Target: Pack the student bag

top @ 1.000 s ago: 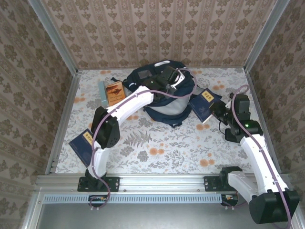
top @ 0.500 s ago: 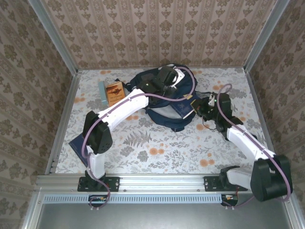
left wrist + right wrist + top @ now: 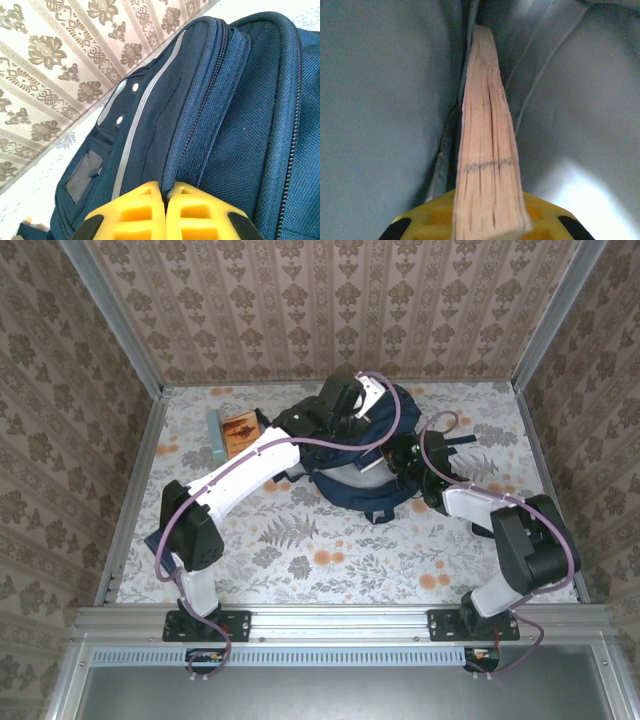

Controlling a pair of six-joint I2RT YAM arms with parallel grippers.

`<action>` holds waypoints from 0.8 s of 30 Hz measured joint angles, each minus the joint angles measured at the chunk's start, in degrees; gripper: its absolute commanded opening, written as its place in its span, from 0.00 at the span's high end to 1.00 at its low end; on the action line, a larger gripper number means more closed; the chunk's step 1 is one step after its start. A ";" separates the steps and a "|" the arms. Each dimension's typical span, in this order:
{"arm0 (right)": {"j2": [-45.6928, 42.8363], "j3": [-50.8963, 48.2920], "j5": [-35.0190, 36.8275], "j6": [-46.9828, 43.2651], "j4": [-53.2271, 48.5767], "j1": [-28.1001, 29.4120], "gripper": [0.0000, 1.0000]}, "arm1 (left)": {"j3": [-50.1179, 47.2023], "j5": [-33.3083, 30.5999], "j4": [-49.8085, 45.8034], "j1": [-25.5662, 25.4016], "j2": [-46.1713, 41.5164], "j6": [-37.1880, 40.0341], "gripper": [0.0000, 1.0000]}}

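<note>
- Student bag [image 3: 372,492]: upper centre of the top view, on the floral table.
- Left gripper [image 3: 165,210]: clenched on a ridge of the bag's navy fabric beside the zip, bottom centre of its wrist view (apparently holding the mouth up).
- Right gripper [image 3: 487,222]: grasping a book [image 3: 487,145] by its near end, page edge toward the camera, grey lining on both sides.
- Step in hand, my judgement: sliding the book into the main compartment.
- Next move calls for pushing deeper along the lining, then letting go; the left hold should not slacken.
- Brown book [image 3: 240,430] at upper left is not yet packed.
</note>
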 measured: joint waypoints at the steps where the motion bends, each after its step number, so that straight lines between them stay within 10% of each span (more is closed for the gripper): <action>1: 1.31 0.63 0.07 0.57 0.85 0.09 0.89 | -0.17 0.26 0.00 0.00 0.02 -0.15 1.00; 14: 17.53 8.44 4.22 9.01 9.81 3.21 0.86 | -2.38 3.04 0.24 -0.02 -0.39 -1.66 1.00; 20: 21.90 11.78 4.55 10.56 10.23 3.45 0.43 | -2.60 3.17 0.24 0.33 -0.50 -2.12 1.00; 24: 21.33 11.98 4.33 10.16 9.51 3.45 0.32 | -2.60 3.87 0.22 0.96 -0.59 -3.04 1.00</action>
